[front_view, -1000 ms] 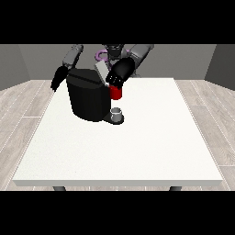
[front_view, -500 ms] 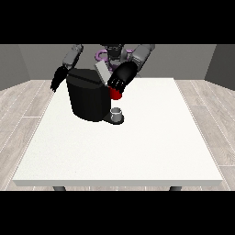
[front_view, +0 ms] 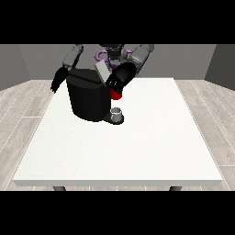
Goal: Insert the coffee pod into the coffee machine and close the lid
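As the robot leaned over the far edge of the white table (front_view: 137, 151), the hand at the view's right (front_view: 120, 77) hung at the upper front corner of the black coffee machine (front_view: 88, 98), just above centre in the frame. That hand showed as a dark rounded mass, and whether its fingers were spread or curled could not be told. It sat directly over a red thing at the machine (front_view: 116, 94), touching or nearly touching it, with the grey forearm rising up and to the right toward the robot's shoulder. A pale grey flap, apparently the machine's lid (front_view: 103, 71), stood tilted up just to the left of the hand, above the machine's top.

Below the red thing, a small grey cup-like thing (front_view: 117, 113) stood on the machine's low front base; it could not be told for the coffee pod, and the pod was not plainly visible anywhere.

At the upper left of the frame, the hand at the view's left (front_view: 58, 81) hung down beside the machine's left flank, apart from it, its dark fingers pointing downward toward the table and holding nothing.

The table filled the middle and lower frame, with pale wood-plank flooring (front_view: 27, 98) visible on both sides.
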`<state>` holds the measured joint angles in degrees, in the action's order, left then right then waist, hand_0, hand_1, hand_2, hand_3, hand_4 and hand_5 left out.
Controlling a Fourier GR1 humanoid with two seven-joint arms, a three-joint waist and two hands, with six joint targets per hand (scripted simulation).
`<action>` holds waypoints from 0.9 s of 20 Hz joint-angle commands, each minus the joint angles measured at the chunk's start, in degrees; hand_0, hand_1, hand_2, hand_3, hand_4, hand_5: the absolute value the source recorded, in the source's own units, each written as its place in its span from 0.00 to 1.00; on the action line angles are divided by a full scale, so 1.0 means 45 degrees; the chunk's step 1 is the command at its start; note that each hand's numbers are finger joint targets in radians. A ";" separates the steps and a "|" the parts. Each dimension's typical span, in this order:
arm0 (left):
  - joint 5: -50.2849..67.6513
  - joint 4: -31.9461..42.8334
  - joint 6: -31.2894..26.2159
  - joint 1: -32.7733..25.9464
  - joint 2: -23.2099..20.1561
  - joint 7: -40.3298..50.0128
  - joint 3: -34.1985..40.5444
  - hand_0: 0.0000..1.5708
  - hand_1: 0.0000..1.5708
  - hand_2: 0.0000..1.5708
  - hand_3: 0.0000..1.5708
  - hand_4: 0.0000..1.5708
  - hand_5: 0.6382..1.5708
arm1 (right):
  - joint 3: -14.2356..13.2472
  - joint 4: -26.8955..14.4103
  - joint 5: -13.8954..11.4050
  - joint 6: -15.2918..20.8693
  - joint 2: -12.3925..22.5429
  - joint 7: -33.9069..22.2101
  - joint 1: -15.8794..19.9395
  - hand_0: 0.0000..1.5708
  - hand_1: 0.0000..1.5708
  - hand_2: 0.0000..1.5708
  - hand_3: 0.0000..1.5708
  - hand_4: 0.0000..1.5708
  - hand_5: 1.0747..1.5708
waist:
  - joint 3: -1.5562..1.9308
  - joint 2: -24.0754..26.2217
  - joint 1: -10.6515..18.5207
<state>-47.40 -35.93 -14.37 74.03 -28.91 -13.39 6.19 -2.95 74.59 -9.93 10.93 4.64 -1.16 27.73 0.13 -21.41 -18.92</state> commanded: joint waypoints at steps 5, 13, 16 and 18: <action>-0.0686 0.0118 0.0644 0.0131 -0.0426 -0.0506 -0.0284 0.66 0.66 0.67 0.47 0.00 1.00 | 0.0258 0.0190 -0.0435 0.0378 -0.0142 -0.0124 0.0057 0.00 0.00 0.00 0.00 0.05 1.00 | -0.0025 -0.0378 -0.0155; -0.1245 -0.0037 0.0978 0.0115 -0.0169 -0.0032 -0.0586 0.00 0.00 0.40 0.32 0.00 1.00 | -0.0203 -0.0338 0.0002 -0.0156 0.0299 0.0146 0.0300 0.00 0.00 0.00 0.00 0.07 1.00 | -0.0020 -0.0352 0.0014; -0.1204 -0.0093 0.0824 0.0060 -0.0622 -0.0482 -0.0468 0.00 0.00 0.36 0.30 0.00 1.00 | -0.0562 -0.0504 0.0020 0.0053 0.0503 0.0310 0.0330 0.00 0.00 0.00 0.00 0.13 1.00 | -0.0021 -0.0405 0.0411; -0.1301 0.0020 0.0994 0.0094 -0.0307 -0.0522 -0.0556 0.00 0.00 0.33 0.28 0.00 1.00 | -0.0221 -0.0280 -0.0324 0.0201 0.0381 -0.0420 0.0566 0.00 0.00 0.00 0.00 0.09 1.00 | -0.0026 -0.0221 0.0271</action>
<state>-52.36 -36.84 -11.09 74.88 -30.39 -15.84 3.78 -3.44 73.55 -10.97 11.77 5.32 -1.03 28.69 0.28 -22.64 -18.29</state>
